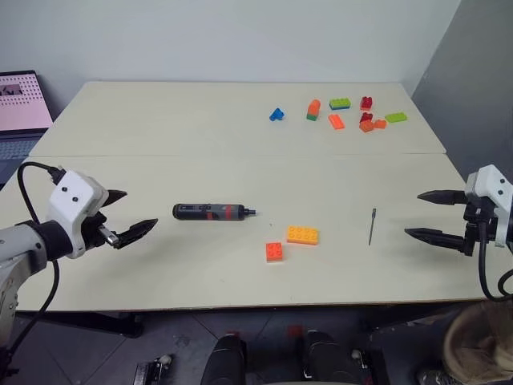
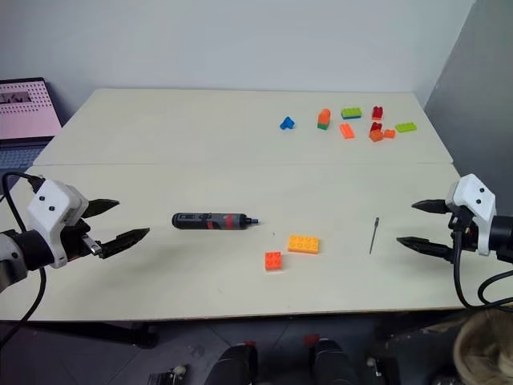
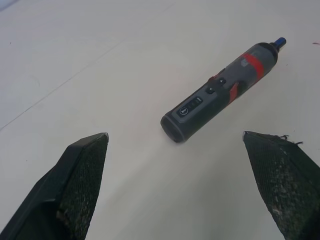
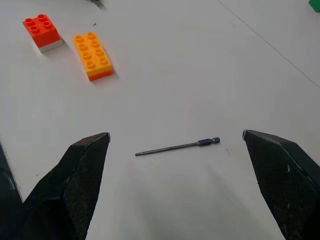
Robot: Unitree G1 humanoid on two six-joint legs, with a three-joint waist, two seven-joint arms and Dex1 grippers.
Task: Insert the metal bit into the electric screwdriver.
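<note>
Screwdriver (image 1: 213, 212) is laid flat on the near half of the table (image 1: 160, 128), left of centre, with its narrow tip turned toward the right. Bit (image 1: 372, 225) is laid flat well apart from it on the right side, roughly crosswise to it, one end toward the near edge. Between the two, an orange brick (image 1: 302, 235) and a smaller red-orange brick (image 1: 274, 252) are set just beside each other, nearer the front edge than the screwdriver's tip. Bare tabletop is seen around both the screwdriver and the bit.

Left gripper (image 1: 131, 215) is held above the table to the left of the screwdriver's butt, fingers spread wide, nothing between them. Right gripper (image 1: 429, 215) is held to the right of the bit, likewise spread wide and empty. Neither is touching its target.

At the far right of the table a cluster of bricks (image 1: 365, 116) is scattered: blue, orange-and-green, green, red and orange pieces, well apart from the task's things. A laptop (image 1: 20, 104) is seen beyond the table's left edge.
</note>
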